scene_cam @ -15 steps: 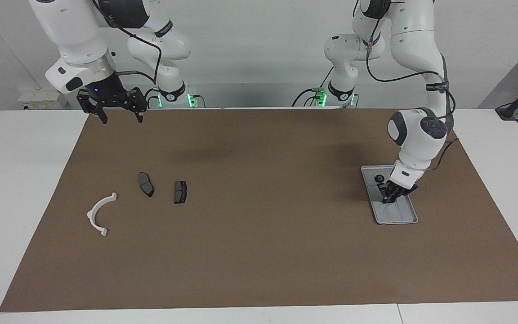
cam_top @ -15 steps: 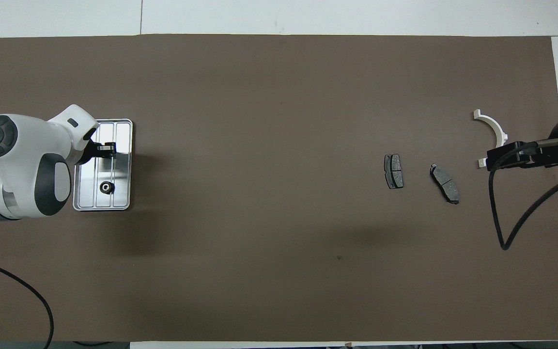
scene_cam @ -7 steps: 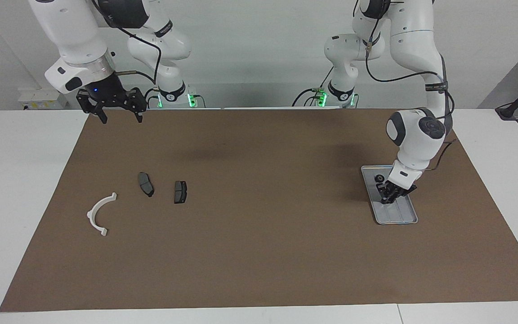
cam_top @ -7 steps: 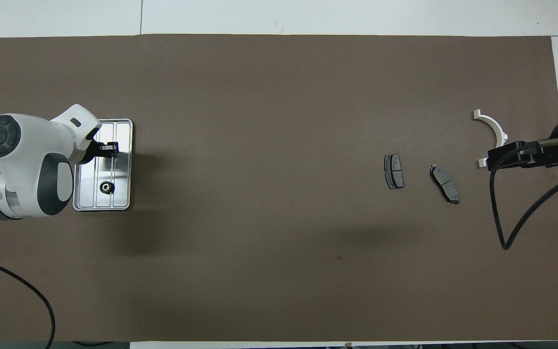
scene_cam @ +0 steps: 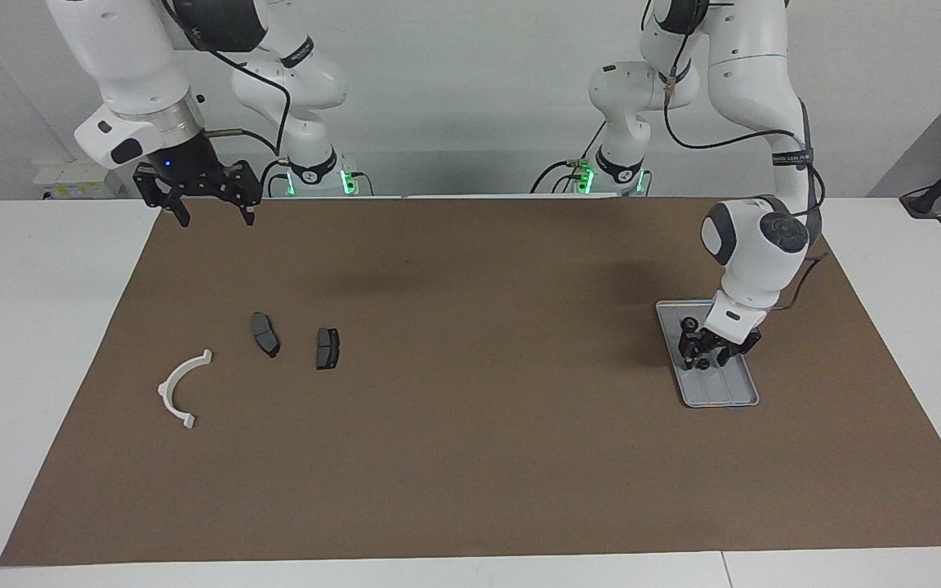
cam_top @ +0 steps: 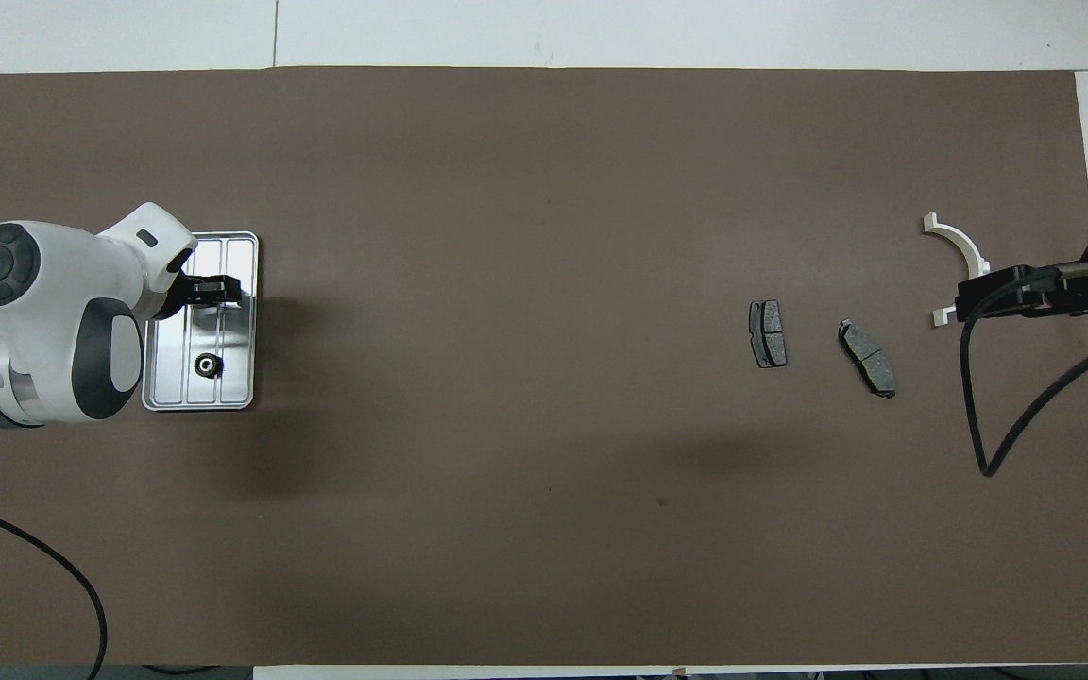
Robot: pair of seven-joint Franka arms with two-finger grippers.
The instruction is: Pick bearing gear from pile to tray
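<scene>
1. Overhead view: the bearing gear [cam_top: 209, 364] lies in the tray [cam_top: 244, 312], near the table's left-arm end; release seems underway.
2. The left gripper [scene_cam: 706, 359], low over the tray, shows parted fingers, apparently holding nothing.
3. The right gripper [scene_cam: 209, 214], fingers spread, waits above the mat's edge.
4. Next: lift the left gripper straight up, clear of the rim.

Silver ribbed tray [cam_top: 240, 312], brown mat [cam_top: 544, 425]

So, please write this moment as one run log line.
left gripper: open over tray | gear: in tray | right gripper: open, waiting
</scene>
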